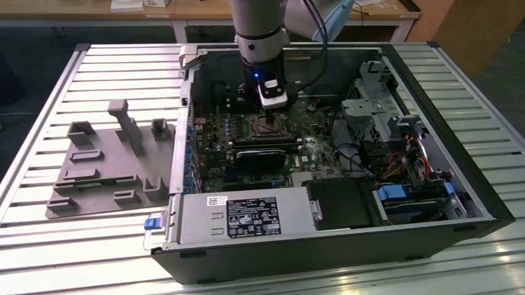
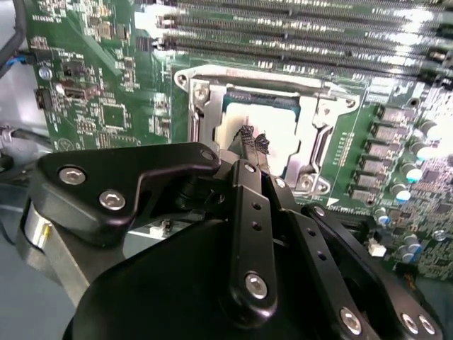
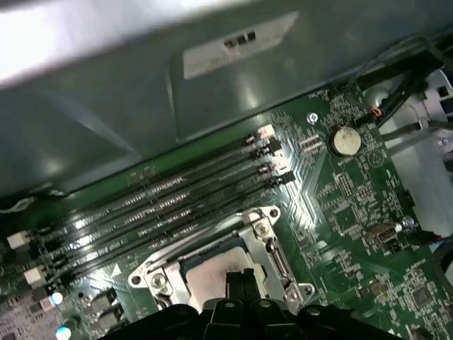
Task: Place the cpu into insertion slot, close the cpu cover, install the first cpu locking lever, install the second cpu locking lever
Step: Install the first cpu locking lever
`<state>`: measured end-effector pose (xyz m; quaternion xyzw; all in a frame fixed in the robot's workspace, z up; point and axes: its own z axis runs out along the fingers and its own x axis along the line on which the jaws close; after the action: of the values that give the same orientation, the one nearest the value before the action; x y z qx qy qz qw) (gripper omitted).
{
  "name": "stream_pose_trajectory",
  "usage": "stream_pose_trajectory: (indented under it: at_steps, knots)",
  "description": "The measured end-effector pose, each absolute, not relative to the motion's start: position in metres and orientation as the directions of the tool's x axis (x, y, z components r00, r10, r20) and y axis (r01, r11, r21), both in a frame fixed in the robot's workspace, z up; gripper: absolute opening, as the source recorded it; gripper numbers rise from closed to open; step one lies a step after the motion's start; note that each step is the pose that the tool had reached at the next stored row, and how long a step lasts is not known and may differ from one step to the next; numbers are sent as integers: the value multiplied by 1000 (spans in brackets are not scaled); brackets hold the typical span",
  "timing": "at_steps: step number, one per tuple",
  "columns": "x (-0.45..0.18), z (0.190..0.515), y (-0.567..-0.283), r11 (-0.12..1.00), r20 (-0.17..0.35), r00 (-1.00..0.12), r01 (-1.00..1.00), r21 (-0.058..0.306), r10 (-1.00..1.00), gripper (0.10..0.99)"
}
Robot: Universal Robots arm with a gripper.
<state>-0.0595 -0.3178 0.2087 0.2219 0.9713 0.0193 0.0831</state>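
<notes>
Fingers: my fingers [image 2: 255,142] hang pinched narrow, tips together, holding nothing, just above the chip.
Cpu: cpu [image 2: 262,124] lies seated in the socket.
Cpu cover: cpu cover [image 2: 322,120] lies flat, framing the chip on all edges.
Room: memory slots [image 3: 163,202] beside the socket; case wall [image 1: 187,123] well apart.

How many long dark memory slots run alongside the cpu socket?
4, lying parallel side by side on the green board beside the socket.

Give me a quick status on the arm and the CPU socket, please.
Gripper low over the socket, fingers close together. CPU seated; cpu cover down around it. Nothing in the way.
</notes>
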Motion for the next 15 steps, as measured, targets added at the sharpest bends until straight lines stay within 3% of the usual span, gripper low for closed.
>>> stream_pose_trajectory:
  at_steps: [15]
  knots:
    - [-60, 207, -321, 954, -161, -940, 294, 56, 300, 102]
